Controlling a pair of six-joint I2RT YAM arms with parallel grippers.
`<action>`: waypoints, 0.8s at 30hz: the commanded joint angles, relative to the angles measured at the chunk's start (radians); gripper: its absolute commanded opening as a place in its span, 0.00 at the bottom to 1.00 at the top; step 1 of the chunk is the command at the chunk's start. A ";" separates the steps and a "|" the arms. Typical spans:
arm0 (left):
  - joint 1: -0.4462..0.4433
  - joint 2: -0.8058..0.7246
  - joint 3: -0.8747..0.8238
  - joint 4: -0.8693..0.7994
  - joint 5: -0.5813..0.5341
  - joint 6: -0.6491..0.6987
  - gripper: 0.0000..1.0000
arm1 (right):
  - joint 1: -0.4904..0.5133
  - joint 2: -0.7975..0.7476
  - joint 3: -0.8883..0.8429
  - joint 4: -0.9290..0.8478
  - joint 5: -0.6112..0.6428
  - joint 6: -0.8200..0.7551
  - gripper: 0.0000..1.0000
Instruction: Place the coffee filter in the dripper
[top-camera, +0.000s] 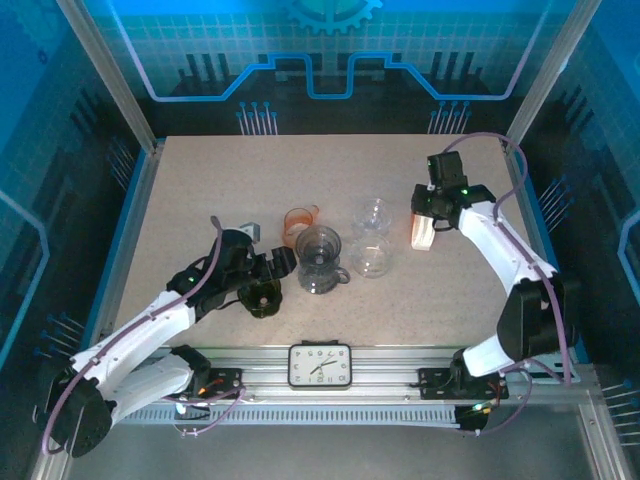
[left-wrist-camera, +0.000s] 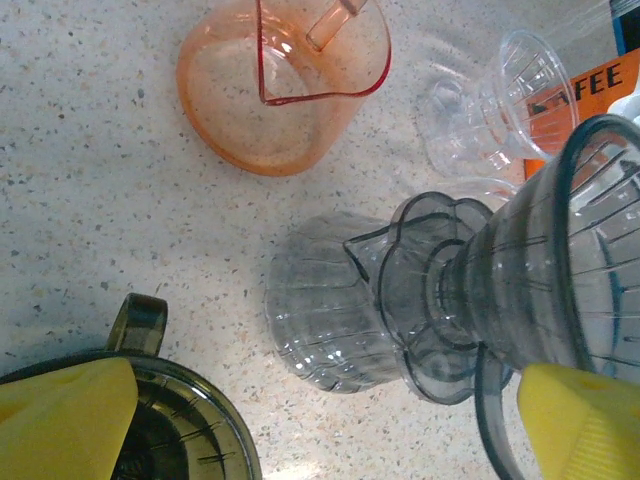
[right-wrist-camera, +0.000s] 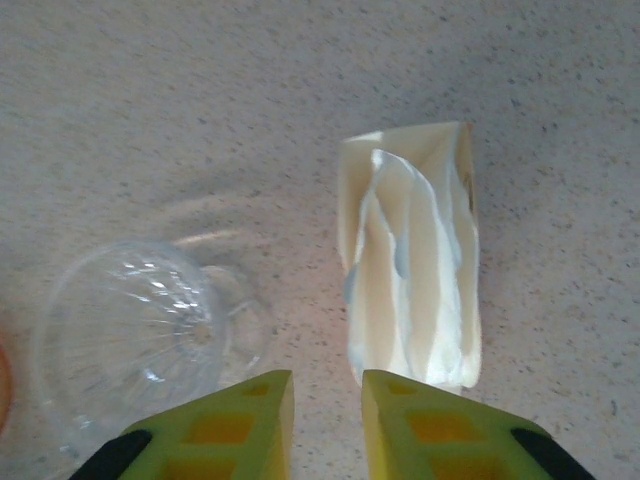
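Paper, creased and cream-white: coffee filters standing in an open box on the speckled surface (right-wrist-camera: 200, 100), beside a clear dripper (right-wrist-camera: 130, 340). Likely light, limp, easily crumpled (best pinched at the near edge). Right end effector (right-wrist-camera: 328, 385) nearly together still short of that edge; nothing gripped.

This is looking like a robotics lab cell: aluminium frame posts (top-camera: 108, 75) and blue backdrop panels (top-camera: 200, 40) printed with gear and circuit graphics are enclosing a speckled counter (top-camera: 220, 170). Two white robot arms (top-camera: 150, 325) are sitting bolted to a slotted rail (top-camera: 400, 352) carrying an analog clock (top-camera: 320, 365).
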 joint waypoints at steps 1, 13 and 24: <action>0.006 -0.024 -0.020 0.029 0.007 -0.013 0.99 | 0.005 0.056 0.051 -0.097 0.060 -0.008 0.26; 0.007 -0.025 -0.028 0.037 0.015 0.012 0.99 | 0.040 0.159 0.094 -0.057 0.088 0.050 0.29; 0.007 -0.022 -0.030 0.043 0.013 0.014 0.99 | 0.036 0.242 0.156 -0.066 0.117 0.045 0.25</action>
